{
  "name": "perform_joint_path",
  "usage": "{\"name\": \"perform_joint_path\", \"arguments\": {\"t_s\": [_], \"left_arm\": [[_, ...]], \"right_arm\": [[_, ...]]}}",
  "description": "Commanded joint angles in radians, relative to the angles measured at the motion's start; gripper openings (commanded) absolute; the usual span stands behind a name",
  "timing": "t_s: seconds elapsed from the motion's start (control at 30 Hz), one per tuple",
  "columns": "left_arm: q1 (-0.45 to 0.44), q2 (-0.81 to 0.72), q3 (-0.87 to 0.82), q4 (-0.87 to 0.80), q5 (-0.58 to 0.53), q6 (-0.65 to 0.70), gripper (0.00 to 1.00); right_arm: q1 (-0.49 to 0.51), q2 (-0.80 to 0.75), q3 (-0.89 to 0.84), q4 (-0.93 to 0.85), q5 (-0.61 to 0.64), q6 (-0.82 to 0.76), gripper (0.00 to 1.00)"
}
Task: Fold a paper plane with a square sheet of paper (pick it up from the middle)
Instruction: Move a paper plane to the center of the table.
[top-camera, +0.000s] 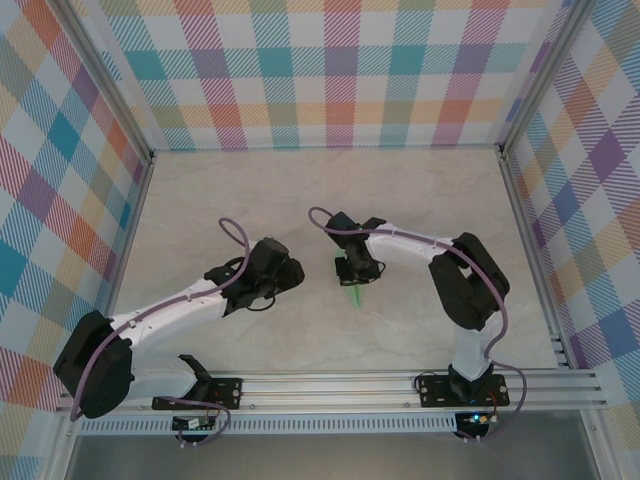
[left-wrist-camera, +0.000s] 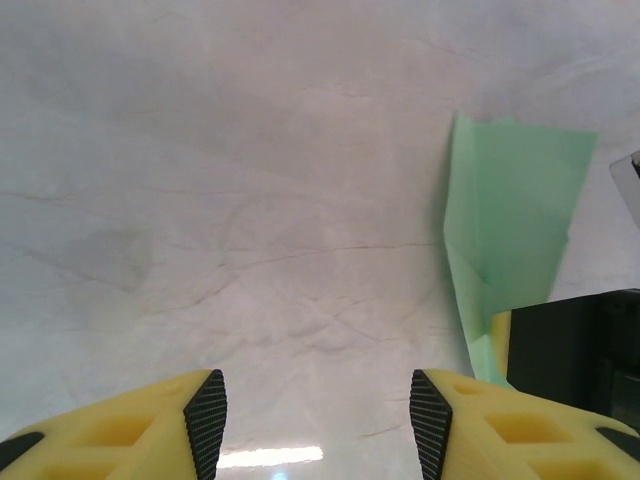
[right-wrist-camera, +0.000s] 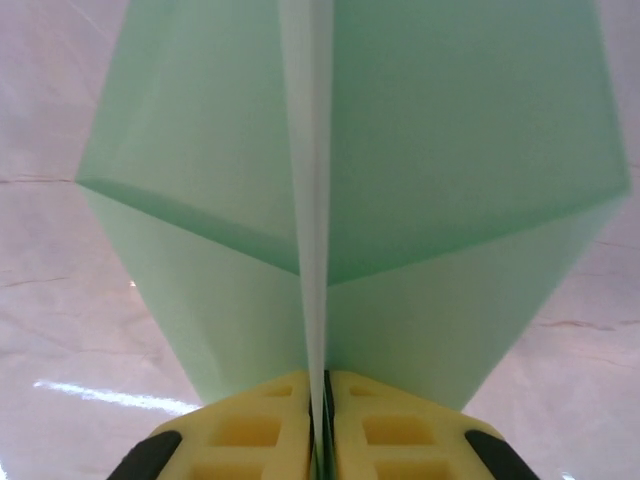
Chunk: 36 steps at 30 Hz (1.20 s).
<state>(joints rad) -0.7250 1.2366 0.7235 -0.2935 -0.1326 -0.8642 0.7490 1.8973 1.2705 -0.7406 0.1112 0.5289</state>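
One firm pinch matters: the right pincer (right-wrist-camera: 322, 420), clenched on the paper plane (right-wrist-camera: 450, 200) at its centre crease, should lift level, the left pincer (left-wrist-camera: 318, 410) released and empty nearby.

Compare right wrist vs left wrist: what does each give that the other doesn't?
Right wrist: right jaws shut on the paper plane at its centre crease, wings spread either side. Left wrist: left jaws open with nothing between them, the plane off to their right. Both: the mint plane and the pale marbled table.
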Motion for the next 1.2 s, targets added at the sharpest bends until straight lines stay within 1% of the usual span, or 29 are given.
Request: {"name": "perform_joint_path", "arguments": {"t_s": [0.0, 0.1, 0.2, 0.3, 0.37, 0.63, 0.8, 0.97, 1.03, 1.17], "left_arm": [[0.015, -0.038, -0.021, -0.044, -0.038, -0.019, 0.54], [0.016, -0.051, -0.03, -0.042, -0.037, -0.019, 0.54], [0.019, -0.05, -0.031, -0.041, -0.036, -0.014, 0.54], [0.021, -0.036, -0.026, -0.035, -0.028, -0.013, 0.54], [0.021, -0.025, -0.024, -0.031, -0.023, -0.013, 0.54], [0.021, -0.003, -0.022, -0.024, -0.003, -0.015, 0.54], [0.021, -0.019, -0.028, -0.018, -0.011, -0.008, 0.53], [0.021, -0.037, -0.026, -0.027, -0.036, -0.002, 0.53], [0.021, -0.042, -0.031, -0.02, -0.036, -0.002, 0.54], [0.021, -0.063, -0.04, -0.022, -0.049, 0.004, 0.54]], "right_arm": [[0.012, 0.029, 0.031, -0.056, 0.029, -0.005, 0.11], [0.018, 0.033, 0.02, -0.047, 0.03, 0.008, 0.16], [0.019, 0.034, 0.014, -0.042, 0.026, 0.005, 0.17], [0.019, 0.038, 0.013, -0.035, 0.018, 0.0, 0.16], [0.019, 0.053, 0.011, -0.031, 0.009, 0.002, 0.13], [0.024, 0.092, -0.021, -0.012, -0.002, 0.036, 0.12], [0.03, 0.041, -0.003, -0.028, 0.016, 0.039, 0.11], [0.031, -0.025, 0.026, -0.033, 0.047, 0.043, 0.08], [0.032, -0.03, 0.042, -0.035, 0.069, 0.054, 0.07], [0.032, -0.007, 0.075, -0.026, 0.061, 0.071, 0.06]]}}
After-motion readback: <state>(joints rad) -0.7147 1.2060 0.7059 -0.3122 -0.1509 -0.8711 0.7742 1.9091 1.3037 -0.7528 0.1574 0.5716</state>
